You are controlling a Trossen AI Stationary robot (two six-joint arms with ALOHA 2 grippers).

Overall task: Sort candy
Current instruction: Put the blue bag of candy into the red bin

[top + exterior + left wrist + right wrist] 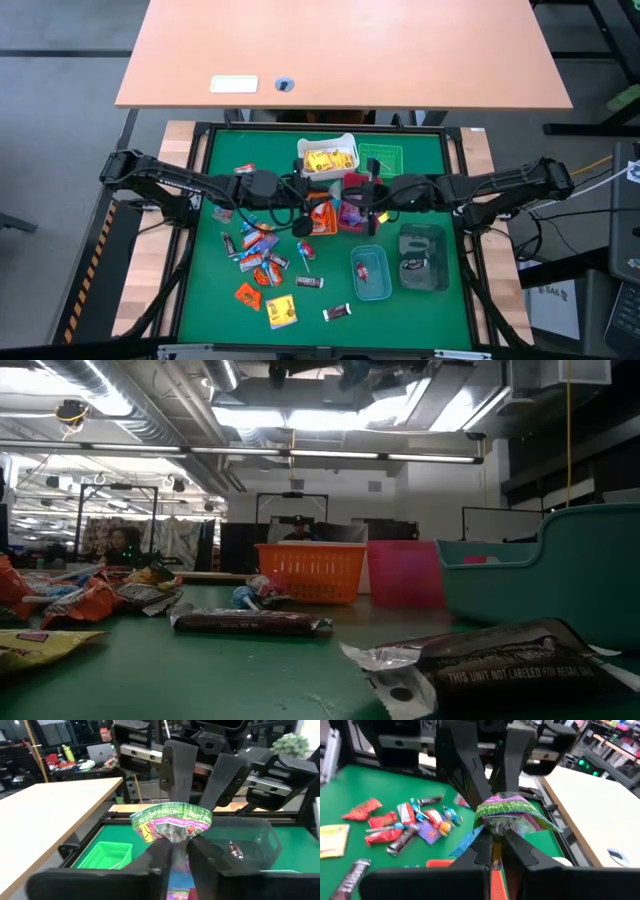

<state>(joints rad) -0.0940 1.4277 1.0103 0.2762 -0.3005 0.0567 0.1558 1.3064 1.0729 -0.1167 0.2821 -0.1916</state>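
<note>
1. The bench [215,300] carries loose candy [262,262] on its left and bins on its right, presumably awaiting sorting.
2. The left gripper [175,851] and right gripper [496,840] meet mid-bench above the bins.
3. Both jaws pinch one green-purple wrapped sweet [172,823], seemingly a handover.

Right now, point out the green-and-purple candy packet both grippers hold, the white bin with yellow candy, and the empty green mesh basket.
Green-and-purple candy packet [172,822]: left wrist view, its crinkled upper edge.
White bin [345,141]: high view, its right rim.
Green mesh basket [106,855]: left wrist view, its near wall.
</note>
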